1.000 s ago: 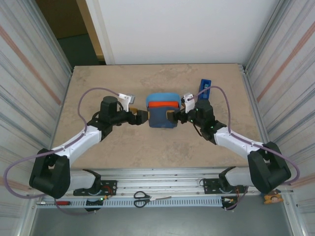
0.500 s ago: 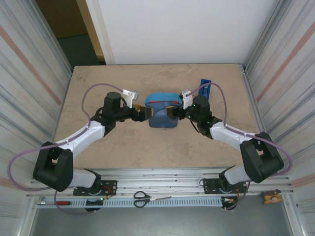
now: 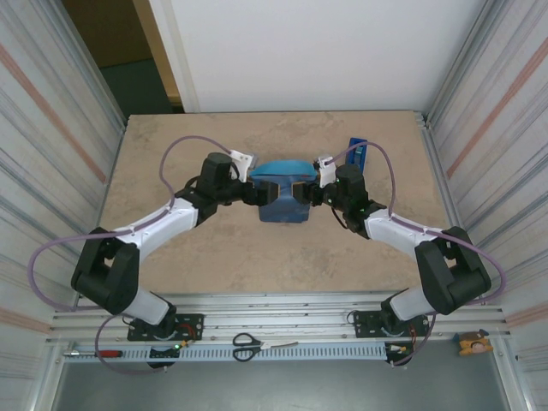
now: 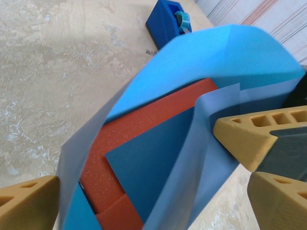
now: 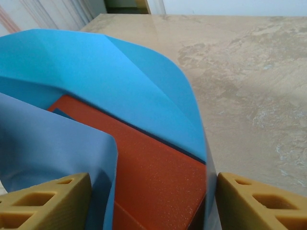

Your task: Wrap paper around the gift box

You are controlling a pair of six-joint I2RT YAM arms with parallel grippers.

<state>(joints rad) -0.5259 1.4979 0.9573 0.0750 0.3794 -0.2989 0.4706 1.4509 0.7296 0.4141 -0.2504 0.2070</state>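
The orange gift box (image 5: 158, 167) lies mid-table, loosely covered by the blue paper (image 3: 282, 193), whose flaps arch over its top. My left gripper (image 3: 257, 193) is open wide and straddles the box's left end (image 4: 153, 201). One of its fingers (image 4: 29, 201) is brushed by a paper flap, while the other stands clear of the paper. My right gripper (image 3: 305, 190) straddles the right end (image 5: 151, 201), open, with its pads (image 5: 259, 201) close against the paper on both sides. One right-gripper finger (image 4: 244, 136) presses a pale flap.
A blue tape dispenser (image 3: 356, 154) stands on the table (image 3: 171, 145) just behind my right wrist. Corrugated metal walls close in both sides. Scissors (image 3: 248, 345) lie on the rail in front of the arm bases.
Both grippers moved away from the bases, the left also inward onto the box's left end. The paper closed over the top, hiding the orange from above. My right jaws narrowed; the left stayed wide.
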